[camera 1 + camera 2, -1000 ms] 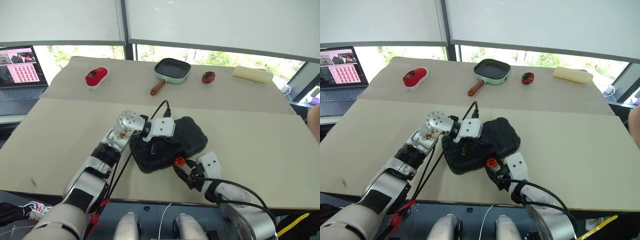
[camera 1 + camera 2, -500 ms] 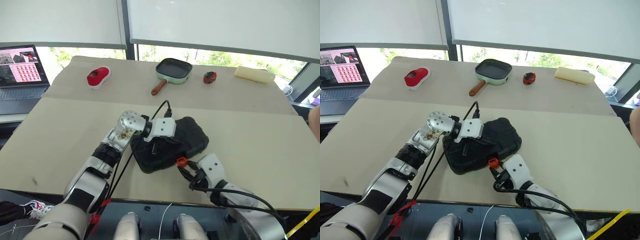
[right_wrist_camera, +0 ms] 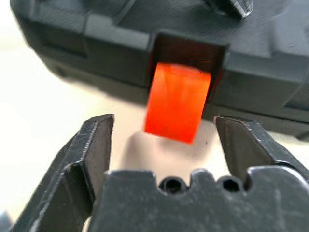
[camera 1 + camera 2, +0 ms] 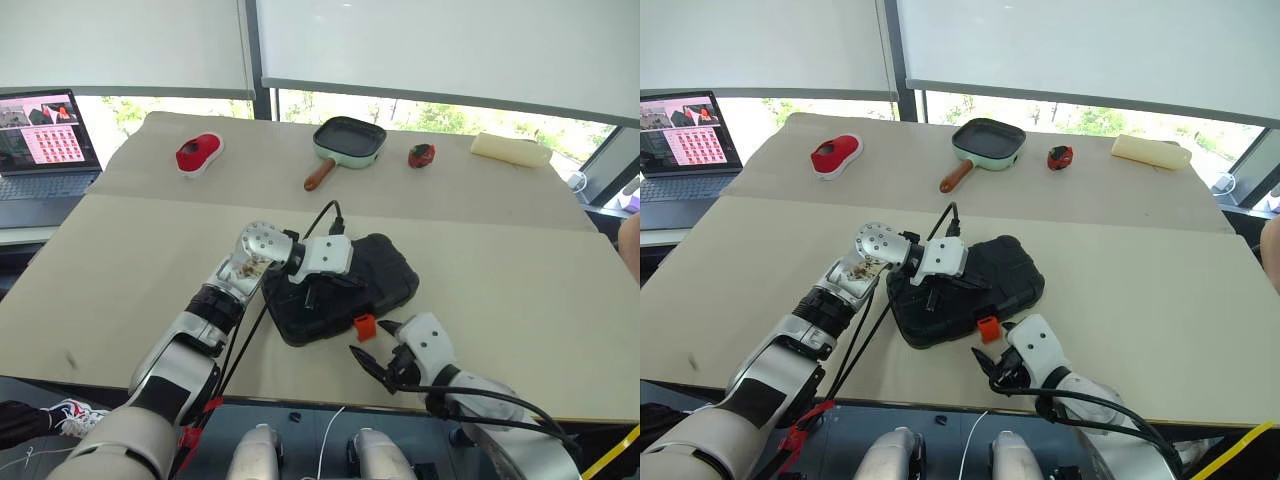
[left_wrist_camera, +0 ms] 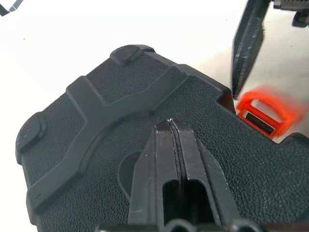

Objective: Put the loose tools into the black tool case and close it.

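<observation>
The black tool case (image 4: 372,274) lies with its lid on top in the middle of the table. My left gripper (image 5: 172,123) is shut, and its tips rest on the textured lid. The orange latch (image 3: 177,102) sticks out of the notch in the case's front edge. My right gripper (image 3: 164,120) is open just in front of the latch, one finger on each side, touching nothing. It also shows near the table's front edge as the right gripper (image 4: 374,347). The loose tools are out of view.
At the far side stand a green-rimmed frying pan (image 4: 346,142), a red object (image 4: 197,153), a small red-and-black object (image 4: 420,155) and a cream roll (image 4: 510,150). An open laptop (image 4: 40,140) is at the far left. Part of a person (image 4: 630,245) shows at the right edge.
My right gripper, which was closed around the orange latch, has opened and drawn back a little toward the table's front edge. The latch now stands free. The left gripper has not moved.
</observation>
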Robot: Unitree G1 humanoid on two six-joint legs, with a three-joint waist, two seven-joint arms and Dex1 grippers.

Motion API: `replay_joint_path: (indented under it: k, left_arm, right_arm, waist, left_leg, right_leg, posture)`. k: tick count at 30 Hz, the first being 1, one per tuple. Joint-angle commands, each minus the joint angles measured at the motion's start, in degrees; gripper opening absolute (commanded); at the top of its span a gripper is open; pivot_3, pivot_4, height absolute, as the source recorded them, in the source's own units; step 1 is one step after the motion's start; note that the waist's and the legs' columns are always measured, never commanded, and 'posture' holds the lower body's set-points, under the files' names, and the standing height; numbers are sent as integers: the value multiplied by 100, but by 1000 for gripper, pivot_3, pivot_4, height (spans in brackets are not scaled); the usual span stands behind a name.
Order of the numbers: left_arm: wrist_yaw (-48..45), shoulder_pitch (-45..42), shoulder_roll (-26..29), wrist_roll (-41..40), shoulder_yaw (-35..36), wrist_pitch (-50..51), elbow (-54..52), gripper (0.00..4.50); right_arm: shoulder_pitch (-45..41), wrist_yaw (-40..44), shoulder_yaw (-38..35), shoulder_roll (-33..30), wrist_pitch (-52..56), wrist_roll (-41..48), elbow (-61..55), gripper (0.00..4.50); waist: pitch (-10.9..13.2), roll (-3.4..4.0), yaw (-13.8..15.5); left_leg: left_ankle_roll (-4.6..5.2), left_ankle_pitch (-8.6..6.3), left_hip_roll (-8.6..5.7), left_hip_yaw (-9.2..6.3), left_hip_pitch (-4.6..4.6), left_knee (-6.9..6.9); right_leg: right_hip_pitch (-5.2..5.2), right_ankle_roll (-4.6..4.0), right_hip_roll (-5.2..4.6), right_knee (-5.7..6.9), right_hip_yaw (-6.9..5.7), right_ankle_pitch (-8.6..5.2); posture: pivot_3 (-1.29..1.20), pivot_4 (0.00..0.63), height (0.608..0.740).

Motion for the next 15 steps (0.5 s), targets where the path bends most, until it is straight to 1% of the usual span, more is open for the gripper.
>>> replay_joint_path:
  k: [1, 2, 4, 6, 8, 14, 15]
  left_arm:
    - [4, 180, 44, 431, -290, 85, 391, 14]
    - [5, 176, 42, 430, -289, 81, 401, 14]
    - [6, 180, 41, 426, -288, 81, 399, 14]
    - [11, 176, 34, 429, -289, 68, 422, 14]
    - [14, 180, 26, 433, -296, 60, 423, 14]
    - [10, 162, 9, 437, -306, 51, 430, 14]
    - [7, 153, 7, 439, -306, 48, 437, 14]
  right_arm:
    - [212, 174, -355, -295, -30, 58, -365, 3751]
    - [269, 219, -405, -367, -59, 51, -385, 3751]
    - [375, 321, -496, -491, -151, 63, -429, 3363]
    - [389, 410, -486, -589, -180, 54, -398, 2841]
    - [332, 491, -325, -666, -151, -10, -268, 2007]
    - [-3, 482, 197, -601, -364, -309, 209, 22]
    - [-145, 468, 323, -543, -412, -373, 353, 7]
  waist:
    - [0, 1, 2]
    - [-1, 0, 3]
    - [-1, 1, 4]
    - [-1, 1, 4]
    - [-2, 2, 4]
    - [-4, 1, 9]
    - [-4, 1, 10]
  left_leg:
    - [0, 0, -1, 0, 0, 0]
    - [0, 0, -1, 1, 0, 0]
    - [0, 0, -1, 1, 1, 0]
    - [0, 0, 0, 0, 2, 0]
    - [0, 0, 0, 0, 2, 0]
    - [0, 0, -1, 0, 2, 0]
    - [0, 0, -1, 1, 2, 0]
  right_leg:
    - [0, 1, -1, 0, 0, -1]
    - [0, 2, -1, 0, 0, -1]
    - [1, 5, 0, -1, 0, -3]
    - [2, 5, 0, -1, 0, -3]
    - [2, 7, 0, -1, 0, -4]
    - [1, 7, 0, -2, 0, -5]
    - [1, 7, -1, -2, 0, -5]
  posture:
    - [0, 150, 740]
    - [0, 150, 740]
    - [0, 150, 740]
    - [0, 150, 740]
    - [0, 150, 740]
    - [0, 150, 740]
    - [0, 150, 740]
